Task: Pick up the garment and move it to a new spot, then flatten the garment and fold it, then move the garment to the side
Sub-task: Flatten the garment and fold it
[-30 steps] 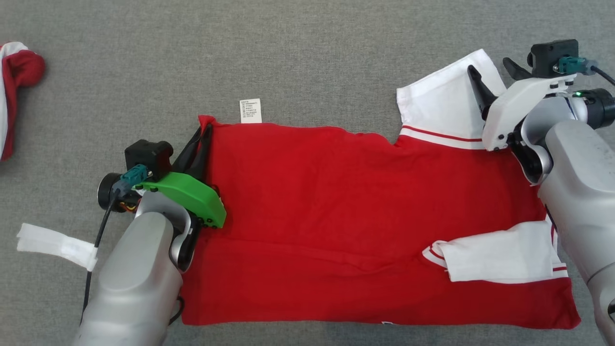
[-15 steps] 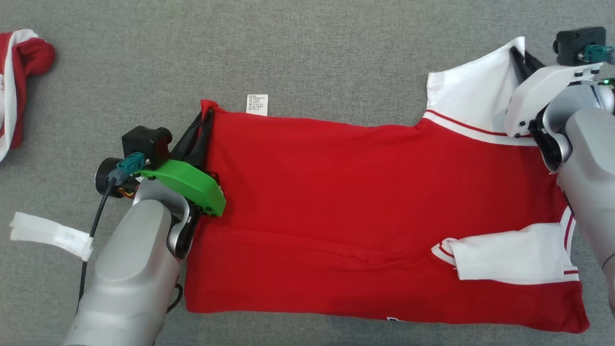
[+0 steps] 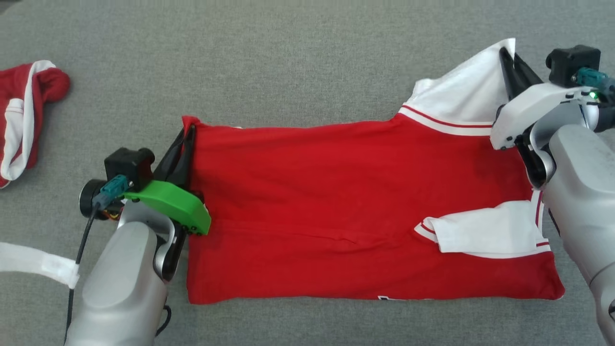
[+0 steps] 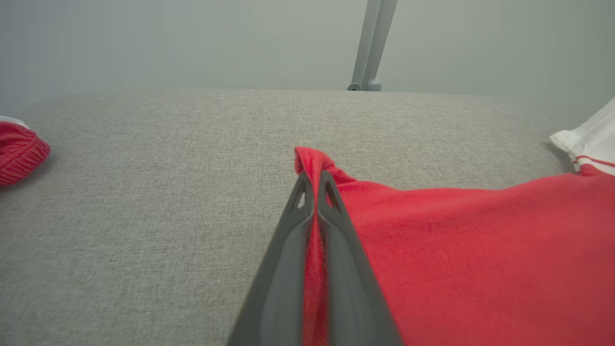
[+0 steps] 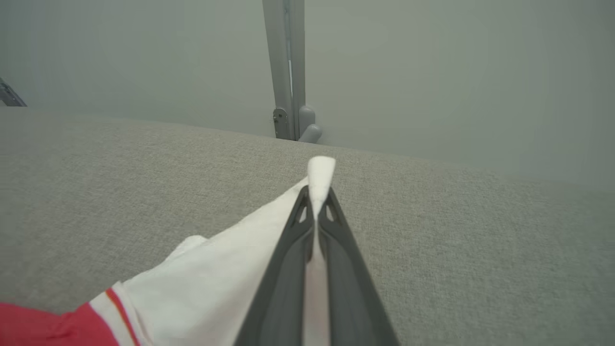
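Note:
A red garment (image 3: 336,206) with white sleeves lies spread across the grey surface. My left gripper (image 3: 188,132) is shut on its red far-left corner (image 4: 307,161), cloth pinched between the fingers (image 4: 288,240). At the far right, my right gripper (image 3: 508,57) is shut on the tip of the upper white sleeve (image 3: 461,96), which pokes out past the fingertips (image 5: 321,175) and is lifted a little. The other white sleeve (image 3: 485,233) lies folded over the red body near the right side.
A second red and white garment (image 3: 24,115) is bunched at the far left, also seen as a red knit edge (image 4: 19,151). A white strip (image 3: 33,262) lies at the lower left. A grey post (image 5: 288,72) stands beyond the surface's far edge.
My right gripper closed on the white sleeve tip and lifted it. The white care label at the garment's top edge is no longer visible. The camera shifted slightly.

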You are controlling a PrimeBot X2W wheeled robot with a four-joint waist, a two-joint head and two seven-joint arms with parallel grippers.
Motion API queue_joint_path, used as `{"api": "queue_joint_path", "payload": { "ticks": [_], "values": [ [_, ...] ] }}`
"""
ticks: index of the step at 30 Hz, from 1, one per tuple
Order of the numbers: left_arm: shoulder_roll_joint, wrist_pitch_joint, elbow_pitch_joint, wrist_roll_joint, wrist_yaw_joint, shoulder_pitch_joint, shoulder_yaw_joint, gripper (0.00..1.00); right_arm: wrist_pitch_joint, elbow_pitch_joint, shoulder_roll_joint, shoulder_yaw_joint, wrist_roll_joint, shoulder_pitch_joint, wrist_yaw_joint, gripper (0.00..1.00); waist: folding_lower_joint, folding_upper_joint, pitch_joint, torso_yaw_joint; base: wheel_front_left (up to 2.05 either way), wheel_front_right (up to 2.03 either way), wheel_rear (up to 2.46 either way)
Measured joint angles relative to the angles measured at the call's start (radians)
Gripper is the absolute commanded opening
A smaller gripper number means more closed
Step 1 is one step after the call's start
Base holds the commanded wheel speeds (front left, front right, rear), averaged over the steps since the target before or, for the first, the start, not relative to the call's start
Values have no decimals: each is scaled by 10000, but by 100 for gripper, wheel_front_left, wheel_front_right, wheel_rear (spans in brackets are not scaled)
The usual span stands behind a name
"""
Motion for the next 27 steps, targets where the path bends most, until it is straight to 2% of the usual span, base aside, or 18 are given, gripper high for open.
{"api": "queue_joint_path", "payload": {
  "ticks": [5,6,8,15,21,27],
  "values": [
    [98,0,-497,48,0,872,196,0,-77,-901,-161,194,485,1046,0,0,0,0,-553,-123,0,0,0],
    [178,0,-732,61,0,1318,307,0,-82,-1538,-240,205,715,1691,0,0,0,0,-836,-210,0,0,0],
    [215,0,-828,69,0,1523,376,0,-84,-1887,-316,205,784,1990,0,0,0,0,-974,-260,0,0,0],
    [282,0,-1289,132,0,2791,535,0,-88,-3785,-568,-284,1356,4297,-2,0,0,0,-1755,-659,0,0,0],
    [92,0,-1684,242,0,3957,1177,0,-94,-5177,-217,-790,1490,5964,-2,0,0,0,-2052,-1192,0,0,0],
    [-163,0,-1687,345,0,4741,1812,0,-94,-5298,148,-1030,1375,7054,-2,0,0,0,-2299,-1376,0,0,0]
  ]
}}
